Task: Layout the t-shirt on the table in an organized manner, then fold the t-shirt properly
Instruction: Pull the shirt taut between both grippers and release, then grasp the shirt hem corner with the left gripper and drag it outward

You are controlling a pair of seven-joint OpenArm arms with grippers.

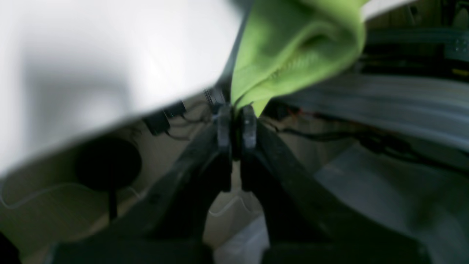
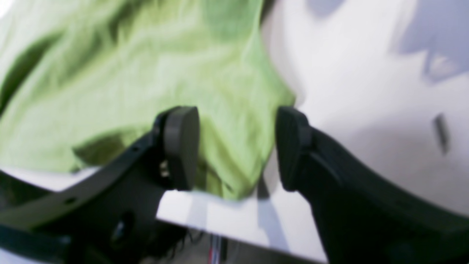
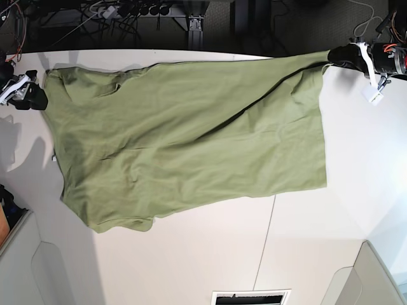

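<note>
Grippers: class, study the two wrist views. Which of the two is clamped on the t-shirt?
The left gripper: its jaws pinch a bunched corner of the t-shirt. The right gripper differs, its pads spread apart with cloth lying loose between them.

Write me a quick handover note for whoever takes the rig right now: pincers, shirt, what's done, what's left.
Left pincer: shut on a corner of the t-shirt, at the table's far edge.
Right pincer: open, jaws either side of the shirt's other far corner, no grip.
The shirt lies spread across the table, stretched between the arms, with creases and a curled-under near corner.
Done: most of the layout.
Left: release the left corner, smooth the creases, then fold.
</note>
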